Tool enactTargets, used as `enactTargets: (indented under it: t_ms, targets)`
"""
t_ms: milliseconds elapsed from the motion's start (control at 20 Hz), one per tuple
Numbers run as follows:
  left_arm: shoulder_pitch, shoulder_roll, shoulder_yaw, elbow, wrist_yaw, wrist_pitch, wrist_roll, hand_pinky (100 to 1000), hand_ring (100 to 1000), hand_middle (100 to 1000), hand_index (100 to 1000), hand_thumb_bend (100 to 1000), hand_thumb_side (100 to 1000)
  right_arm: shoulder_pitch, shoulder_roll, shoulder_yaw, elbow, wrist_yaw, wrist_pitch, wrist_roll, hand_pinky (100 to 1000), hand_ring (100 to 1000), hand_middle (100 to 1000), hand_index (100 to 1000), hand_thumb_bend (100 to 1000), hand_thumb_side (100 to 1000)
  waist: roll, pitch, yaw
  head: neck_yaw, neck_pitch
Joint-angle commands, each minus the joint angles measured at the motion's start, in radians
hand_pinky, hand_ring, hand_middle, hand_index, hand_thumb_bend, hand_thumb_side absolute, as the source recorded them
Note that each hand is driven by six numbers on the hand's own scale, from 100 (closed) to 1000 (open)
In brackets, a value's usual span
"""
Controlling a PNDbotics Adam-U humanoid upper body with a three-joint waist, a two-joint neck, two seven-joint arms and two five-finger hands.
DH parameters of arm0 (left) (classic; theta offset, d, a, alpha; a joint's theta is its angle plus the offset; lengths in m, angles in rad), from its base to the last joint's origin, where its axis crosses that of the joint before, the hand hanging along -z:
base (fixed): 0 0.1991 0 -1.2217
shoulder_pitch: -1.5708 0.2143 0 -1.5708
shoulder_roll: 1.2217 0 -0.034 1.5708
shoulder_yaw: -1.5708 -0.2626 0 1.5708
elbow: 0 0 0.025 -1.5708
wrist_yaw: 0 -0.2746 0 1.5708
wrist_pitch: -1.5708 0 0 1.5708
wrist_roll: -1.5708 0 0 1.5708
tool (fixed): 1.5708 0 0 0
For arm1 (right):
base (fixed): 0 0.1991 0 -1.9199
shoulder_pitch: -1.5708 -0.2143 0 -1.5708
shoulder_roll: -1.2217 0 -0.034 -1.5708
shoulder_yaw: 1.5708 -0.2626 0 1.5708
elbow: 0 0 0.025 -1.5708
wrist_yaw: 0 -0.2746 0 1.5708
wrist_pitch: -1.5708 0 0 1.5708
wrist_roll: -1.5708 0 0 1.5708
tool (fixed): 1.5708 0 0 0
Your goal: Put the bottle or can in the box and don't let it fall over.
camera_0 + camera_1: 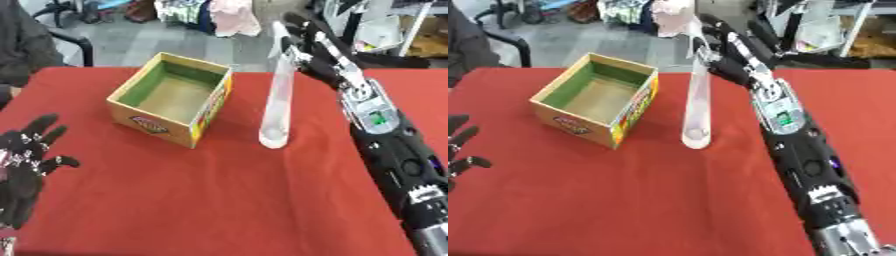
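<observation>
Left eye view gives me one box (172,98) and one bottle (277,95) on the red table, and both of my hands. I count nothing else on the cloth.

My right hand (308,47) reaches in from the right, fingers open at the top of the bottle, not grasping it. That bottle is tall, slim and clear, standing just right of the box and apart from it, its base on the cloth and its body leaning slightly. It is outside the box.

Open-topped and made of cardboard, the box has a green lining inside and printed outer walls: an oval logo on the near wall, and red, yellow and green print on the right wall. I cannot read any of the writing.

My left hand (26,155) is in the air at the lower left, released, fingers spread and pointing up, well apart from the box.

Right eye view shows only the fingertips of that left hand at the edge, while the left eye view shows most of it. Right eye view shows more of my right forearm down to the lower corner.
</observation>
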Motion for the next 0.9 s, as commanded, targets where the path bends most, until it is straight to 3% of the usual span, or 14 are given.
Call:
enactTargets:
  t_ms: [50, 900]
  targets:
    - [-0.015, 0.008, 0.007, -0.011, 0.0, 0.0, 0.002, 589, 1000, 991, 965, 191, 915, -0.018, -0.022, -0.009, 0.002, 0.015, 0.002, -0.01, 874, 1000, 1000, 1000, 100, 574, 0.002, -0.007, 0.005, -0.003, -0.01]
    - [-0.028, 0.003, 0.014, -0.014, 0.002, 0.0, 0.02, 589, 1000, 980, 965, 188, 904, -0.02, -0.022, -0.02, 0.033, 0.057, 0.006, -0.027, 872, 1000, 1000, 1000, 100, 580, 0.007, -0.003, 0.021, -0.007, -0.016]
